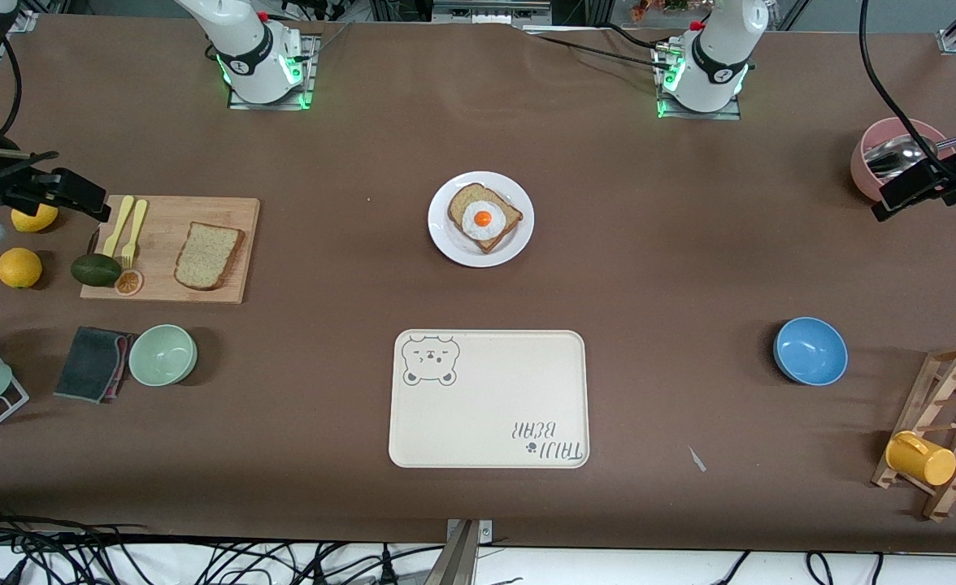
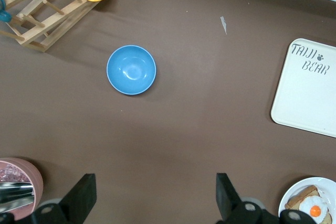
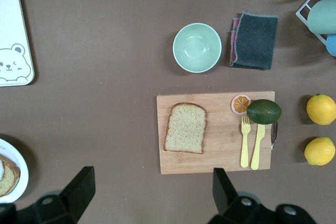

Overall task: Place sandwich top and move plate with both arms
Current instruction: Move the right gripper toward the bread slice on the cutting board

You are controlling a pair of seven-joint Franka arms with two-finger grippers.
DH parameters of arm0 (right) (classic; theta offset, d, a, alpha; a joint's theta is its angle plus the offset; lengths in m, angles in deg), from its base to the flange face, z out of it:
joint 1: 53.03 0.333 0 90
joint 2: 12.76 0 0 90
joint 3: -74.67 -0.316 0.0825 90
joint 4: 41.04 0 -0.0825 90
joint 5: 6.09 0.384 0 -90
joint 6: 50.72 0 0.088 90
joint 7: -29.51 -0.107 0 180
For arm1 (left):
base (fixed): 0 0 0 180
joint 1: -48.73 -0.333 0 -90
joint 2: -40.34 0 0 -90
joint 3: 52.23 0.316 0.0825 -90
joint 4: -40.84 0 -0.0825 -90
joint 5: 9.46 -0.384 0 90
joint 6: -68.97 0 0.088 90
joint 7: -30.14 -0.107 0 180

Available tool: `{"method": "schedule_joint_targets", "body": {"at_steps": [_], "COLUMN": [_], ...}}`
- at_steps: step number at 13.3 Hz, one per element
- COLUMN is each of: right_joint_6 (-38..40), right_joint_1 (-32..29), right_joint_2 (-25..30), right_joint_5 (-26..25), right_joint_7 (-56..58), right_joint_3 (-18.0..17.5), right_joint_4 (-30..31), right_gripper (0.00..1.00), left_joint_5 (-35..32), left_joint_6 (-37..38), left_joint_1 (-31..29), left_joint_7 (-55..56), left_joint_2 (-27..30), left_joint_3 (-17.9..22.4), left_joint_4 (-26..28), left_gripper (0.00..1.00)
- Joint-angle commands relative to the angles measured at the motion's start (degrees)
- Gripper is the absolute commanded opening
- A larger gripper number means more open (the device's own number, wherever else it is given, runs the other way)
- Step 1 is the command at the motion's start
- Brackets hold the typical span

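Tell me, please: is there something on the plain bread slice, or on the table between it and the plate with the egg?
Nothing visible. The sandwich top lies uncovered on the cutting board; bare table separates the board from the plate. The fork and knife lie beside it, toward the right arm's end.

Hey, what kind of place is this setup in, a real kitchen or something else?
Likely a robot lab staged as a kitchen: two arms bolted to a brown table, loose cables along its edge, and a plate and cutting board laid out.

High front view (wrists overhead)
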Motion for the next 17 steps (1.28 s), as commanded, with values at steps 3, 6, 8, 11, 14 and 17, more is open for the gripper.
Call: {"method": "schedule_joint_targets", "body": {"at_steps": [3, 6, 8, 11, 14, 17], "right_joint_6": [-0.81, -0.46, -0.63, -0.46, -3.51, -12.55], "right_joint_1": [-0.13, -0.13, -0.05, 1.27, 1.98, 1.98], "right_joint_2": [0.08, 0.17, 0.17, -0.09, -1.50, -1.67], "right_joint_5": [0.47, 0.29, 0.29, -0.85, -0.33, -0.24], "right_joint_7": [0.50, 1.03, 0.51, 1.21, 0.06, 0.06], "right_joint_3": [-0.04, -0.04, -0.13, -0.13, -0.21, -0.21], "right_joint_4": [0.62, 0.44, 0.35, 0.35, 4.29, 12.19], "right_gripper": [0.99, 0.99, 0.99, 0.99, 0.99, 0.99], "left_joint_5": [1.30, 1.21, 1.21, 1.21, 1.04, 0.69], "left_joint_6": [0.25, 0.34, 0.34, 0.34, 0.34, 0.34], "left_joint_1": [0.44, 0.53, 0.53, 0.53, 0.62, 0.53], "left_joint_7": [-1.09, -1.00, -1.00, -1.00, -1.00, -1.09], "left_joint_2": [0.34, 0.34, 0.34, 0.42, 0.42, 0.42], "left_joint_3": [-0.23, -0.76, -0.84, -1.02, -1.37, -0.93], "left_joint_4": [-0.27, -0.36, -0.36, -0.44, -0.44, -0.44], "left_gripper": [1.00, 1.00, 1.00, 1.00, 1.00, 1.00]}}
